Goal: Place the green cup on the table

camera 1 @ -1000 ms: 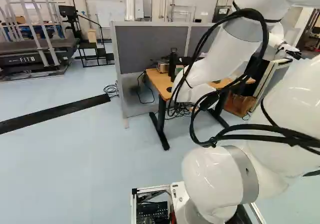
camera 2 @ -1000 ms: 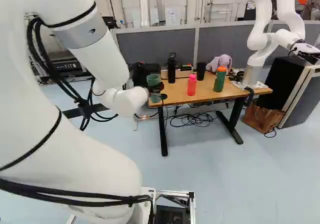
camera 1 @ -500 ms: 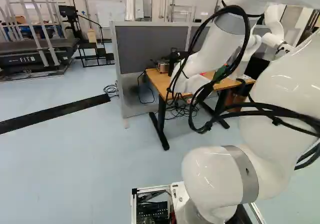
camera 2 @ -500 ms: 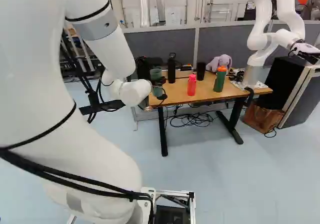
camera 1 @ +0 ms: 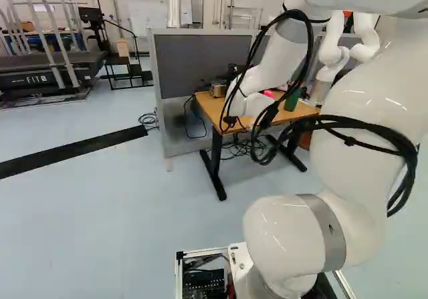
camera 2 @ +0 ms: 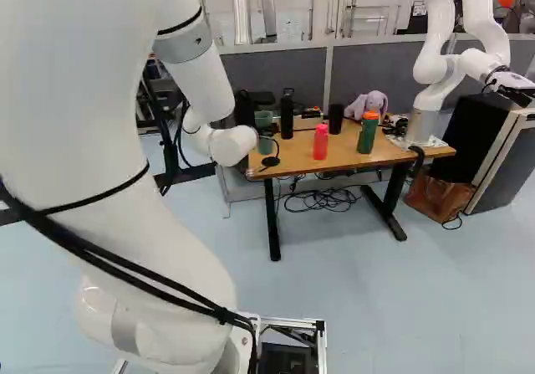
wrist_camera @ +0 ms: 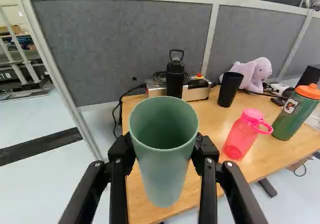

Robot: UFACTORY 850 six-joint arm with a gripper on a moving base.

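The arm has moved forward, fingers gripping the green cup.

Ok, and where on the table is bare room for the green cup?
The table is bare between the pink bottle and the metal box, with a smaller gap between pink bottle and green bottle. Crowded: the back, where the black bottle stands by the box and the plush toy by the black cup.

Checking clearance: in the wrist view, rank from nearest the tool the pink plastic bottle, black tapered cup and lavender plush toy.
1. Pink plastic bottle: on the wooden table's near side.
2. Black tapered cup: past the bottle.
3. Lavender plush toy: behind the black cup.
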